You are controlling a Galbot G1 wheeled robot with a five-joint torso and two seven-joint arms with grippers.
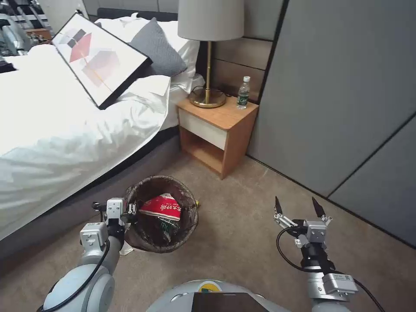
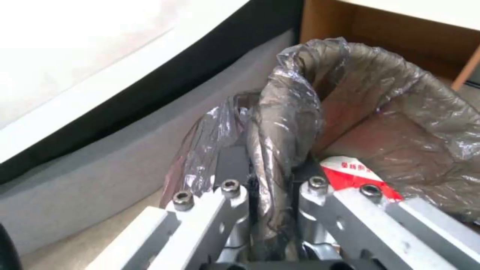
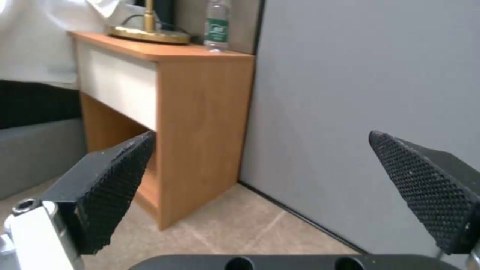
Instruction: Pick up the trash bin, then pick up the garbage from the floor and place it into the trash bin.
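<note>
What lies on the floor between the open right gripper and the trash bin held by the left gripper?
Mostly bare carpet, seen in the head view: only a yellow wrapper peeks out at the right edge of the trash bin, whose rim the left gripper clamps.

Trash bin (image 1: 162, 214) held off floor beside bed (image 1: 52, 143); nightstand (image 1: 216, 130) behind it; carton (image 1: 162, 207) inside bin.

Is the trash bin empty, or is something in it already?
Not empty: a red-white carton lies inside the trash bin, held at its rim by the left gripper.
</note>
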